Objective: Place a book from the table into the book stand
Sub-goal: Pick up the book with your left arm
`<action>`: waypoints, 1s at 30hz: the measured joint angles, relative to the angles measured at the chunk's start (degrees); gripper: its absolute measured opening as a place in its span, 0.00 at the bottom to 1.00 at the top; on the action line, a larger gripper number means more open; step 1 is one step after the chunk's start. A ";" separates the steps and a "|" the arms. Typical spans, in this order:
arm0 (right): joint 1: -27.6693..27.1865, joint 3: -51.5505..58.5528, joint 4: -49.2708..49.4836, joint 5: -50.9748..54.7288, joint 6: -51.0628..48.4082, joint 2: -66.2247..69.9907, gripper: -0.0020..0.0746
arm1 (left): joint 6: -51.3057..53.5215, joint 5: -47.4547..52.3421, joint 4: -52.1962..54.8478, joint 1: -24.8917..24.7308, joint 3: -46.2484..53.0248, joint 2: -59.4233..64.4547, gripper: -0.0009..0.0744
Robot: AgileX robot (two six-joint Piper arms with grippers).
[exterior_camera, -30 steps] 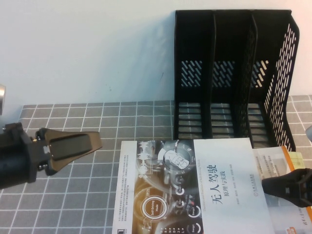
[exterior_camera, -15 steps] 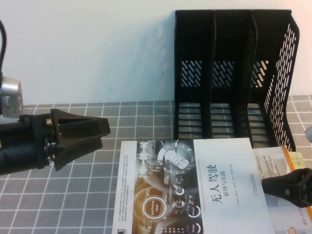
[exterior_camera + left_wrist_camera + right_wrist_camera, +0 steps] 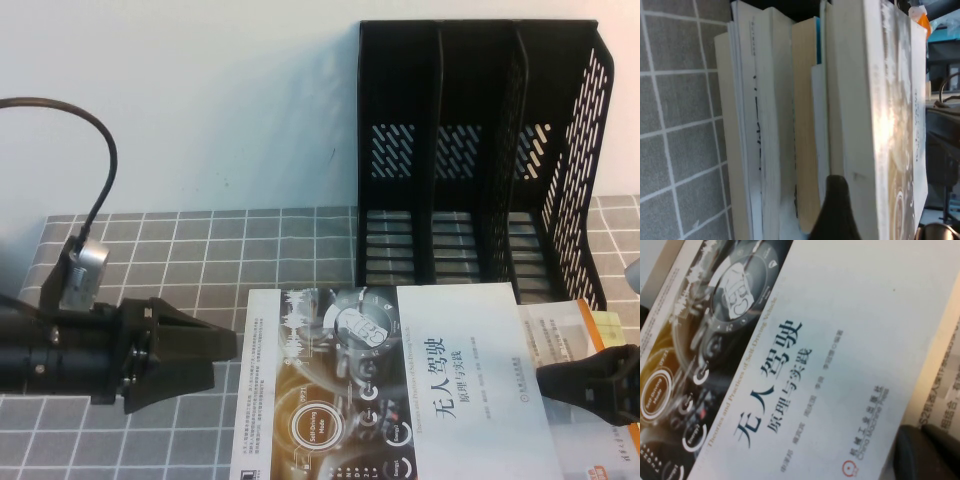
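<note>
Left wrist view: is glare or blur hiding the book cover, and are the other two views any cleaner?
Left wrist view: a bright glare patch washes out the book cover, and the left gripper finger in the foreground is a dark blur. Right wrist view: the title reads clearly; the right gripper is out of focus. High view: even light, only a soft shadow beside the book stand.

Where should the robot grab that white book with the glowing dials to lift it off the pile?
Probably by its left edge. The book lies flat on top of a stack, so only its sides are free. The left gripper, open, is level with that edge; one finger points at the gap underneath. The right gripper sits at the opposite edge.
</note>
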 joint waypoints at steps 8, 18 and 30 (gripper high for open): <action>0.00 0.00 0.02 0.00 0.00 0.00 0.02 | -0.36 -0.25 -4.21 -0.35 0.00 7.51 0.67; 0.00 0.00 0.12 0.00 0.00 0.00 0.02 | -1.45 -0.99 -8.11 -4.39 0.00 10.88 0.67; 0.00 0.00 2.41 1.42 0.10 1.19 0.02 | -1.26 -0.99 -12.11 -6.90 -0.07 11.14 0.53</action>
